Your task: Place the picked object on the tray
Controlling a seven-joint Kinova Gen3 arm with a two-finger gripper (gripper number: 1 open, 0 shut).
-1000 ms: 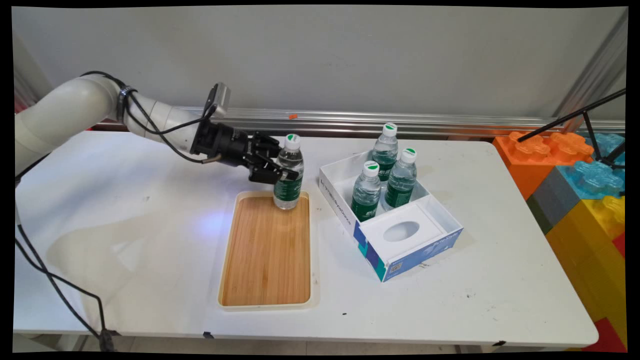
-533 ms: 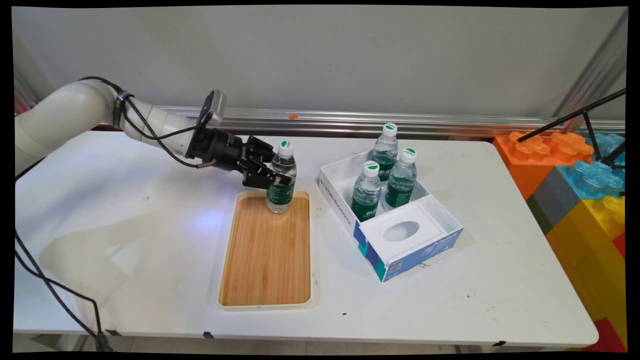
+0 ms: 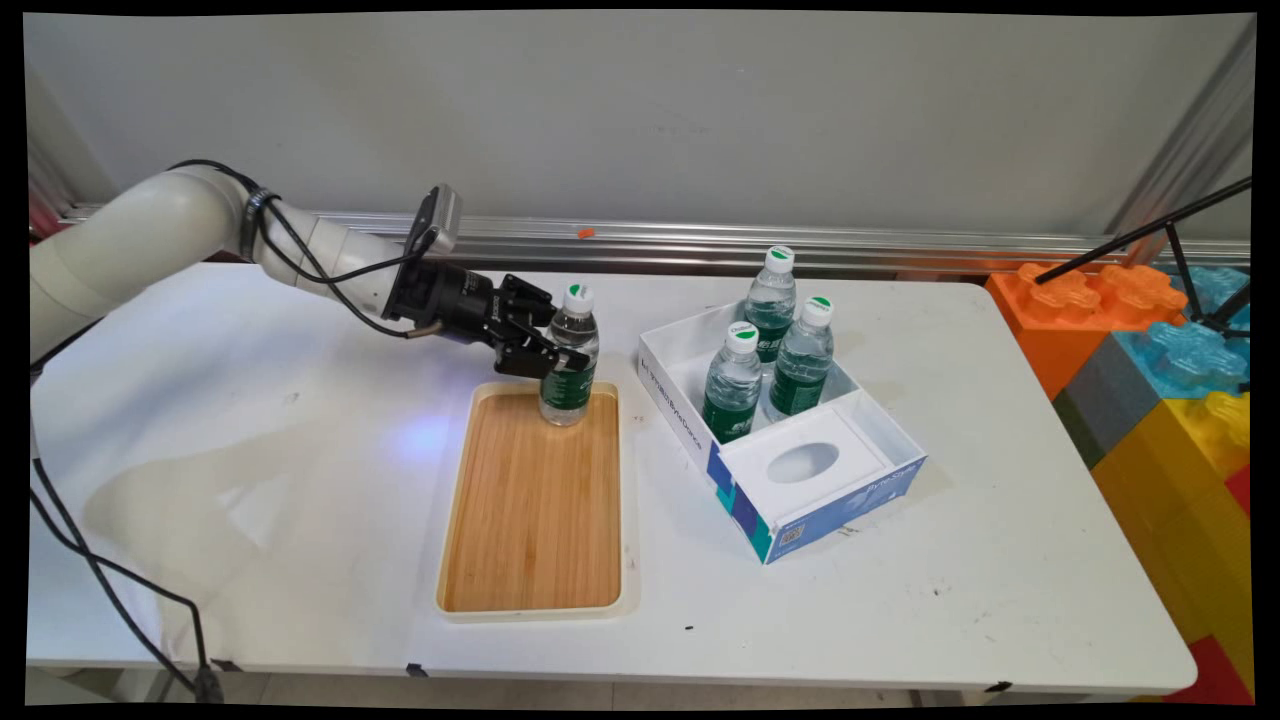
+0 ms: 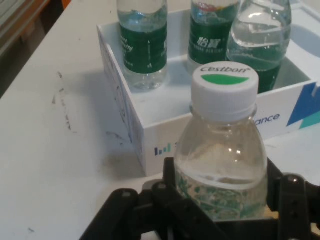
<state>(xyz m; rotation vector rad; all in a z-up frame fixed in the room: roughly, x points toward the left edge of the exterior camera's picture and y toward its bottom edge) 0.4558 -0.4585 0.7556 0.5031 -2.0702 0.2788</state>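
Observation:
A clear water bottle [image 3: 570, 350] with a green label and white cap stands upright at the far end of the wooden tray [image 3: 530, 520]. My gripper [image 3: 558, 362] comes in from the left and is shut on the bottle's middle. In the hand view the bottle [image 4: 222, 150] fills the space between the black fingers [image 4: 172, 175]. Right of the tray is a white and blue box [image 3: 800, 525] holding three more bottles [image 3: 733, 385], [image 3: 803, 360], [image 3: 771, 295]. The hand view shows the box [image 4: 150, 130] straight ahead.
The box's near half has a white insert with an oval hole [image 3: 803, 462]. Large toy blocks [image 3: 1150, 340] stand past the table's right edge, with a black stand rod [image 3: 1140, 235] above them. Black cables [image 3: 100, 570] hang off the table's left front.
The gripper carried the bottle down and to the left onto the tray's far end, then shifted it slightly right. The grip stayed shut throughout.

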